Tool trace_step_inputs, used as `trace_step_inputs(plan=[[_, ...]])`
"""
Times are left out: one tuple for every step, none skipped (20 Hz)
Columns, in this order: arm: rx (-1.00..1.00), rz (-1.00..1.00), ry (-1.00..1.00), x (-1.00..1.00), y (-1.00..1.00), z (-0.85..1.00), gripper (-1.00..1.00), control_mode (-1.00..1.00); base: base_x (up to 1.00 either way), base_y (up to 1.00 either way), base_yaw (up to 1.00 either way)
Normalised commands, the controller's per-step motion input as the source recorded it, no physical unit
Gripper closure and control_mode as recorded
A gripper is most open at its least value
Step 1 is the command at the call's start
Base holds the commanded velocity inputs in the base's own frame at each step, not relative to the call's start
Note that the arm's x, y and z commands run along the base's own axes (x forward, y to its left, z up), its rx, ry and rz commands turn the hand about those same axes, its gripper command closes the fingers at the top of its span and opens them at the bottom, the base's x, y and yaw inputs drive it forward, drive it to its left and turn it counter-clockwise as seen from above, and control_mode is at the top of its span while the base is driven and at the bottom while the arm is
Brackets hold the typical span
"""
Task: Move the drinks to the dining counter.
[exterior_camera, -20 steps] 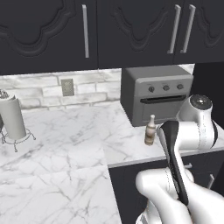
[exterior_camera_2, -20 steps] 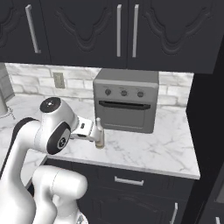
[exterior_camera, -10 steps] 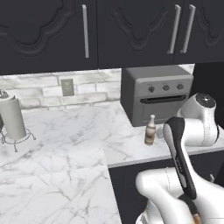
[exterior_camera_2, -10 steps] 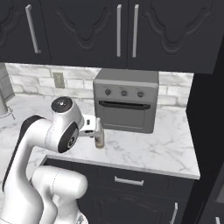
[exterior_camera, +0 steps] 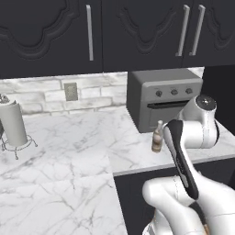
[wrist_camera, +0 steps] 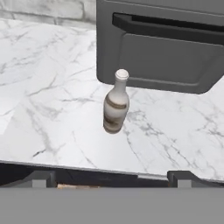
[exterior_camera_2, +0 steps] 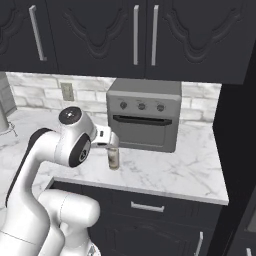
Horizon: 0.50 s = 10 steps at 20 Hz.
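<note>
Hand view looks straight at the cream-beige bottle (wrist_camera: 116, 103), standing upright on the marble worktop (wrist_camera: 52, 109) just in front of the grey toaster oven (wrist_camera: 166, 48), near the oven's left front corner but not touching it. The gripper (wrist_camera: 111, 177) is spread wide, its two dark finger tips (wrist_camera: 41, 178) at the bottom of the view set well apart on either side of the bottle's line, nothing between them, and it sits back over the worktop's front edge, short of the bottle. Bare marble runs from the bottle to that front edge, and there is open marble on the bottle's left as well; behind it the oven's door closes off the room. From the left base view, the bottle (exterior_camera: 157, 137) stands between the oven (exterior_camera: 163, 97) and the worktop's front edge, with the arm's white elbow to its right. Far to the oven's left a paper towel roll (exterior_camera: 13, 124) stands on a wire holder, well apart from the bottle, and a wall outlet (exterior_camera: 70, 91) sits in the stone backsplash. Dark upper cabinets (exterior_camera: 92, 32) with silver bar handles hang above the oven. From the right base view, the bottle (exterior_camera_2: 114, 159) is just in front of the wrist, with clear marble stretching to the oven's right as far as the worktop's end.
</note>
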Motion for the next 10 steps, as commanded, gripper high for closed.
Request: trace_step_inputs(plan=[[0.11,-0.25,-0.13,0.21,0.00,0.00,-1.00,-1.00,0.00,0.00,0.00],[0.13,-0.25,-0.13,0.14,0.00,0.00,-1.00,-1.00,0.00,0.00,0.00],[0.17,-0.22,-0.12,0.01,0.00,0.00,-1.00,-1.00,0.00,0.00,0.00],[0.18,-0.17,-0.10,0.00,0.00,0.00,-1.00,-1.00,0.00,0.00,0.00],[0.19,-0.11,-0.05,0.00,0.00,0.00,-1.00,-1.00,0.00,0.00,0.00],[0.16,-0.02,0.00,0.00,0.00,0.00,-1.00,-1.00,0.00,0.00,0.00],[0.07,0.00,0.00,0.00,0.00,0.00,-1.00,-1.00,0.00,0.00,0.00],[0.02,0.00,0.16,0.00,0.03,0.00,-1.00,-1.00,0.00,0.00,0.00],[0.02,0.00,0.14,0.00,0.00,0.00,-1.00,-1.00,0.00,0.00,0.00],[0.03,0.00,0.15,0.07,0.00,0.00,-1.00,-1.00,0.00,0.00,0.00]])
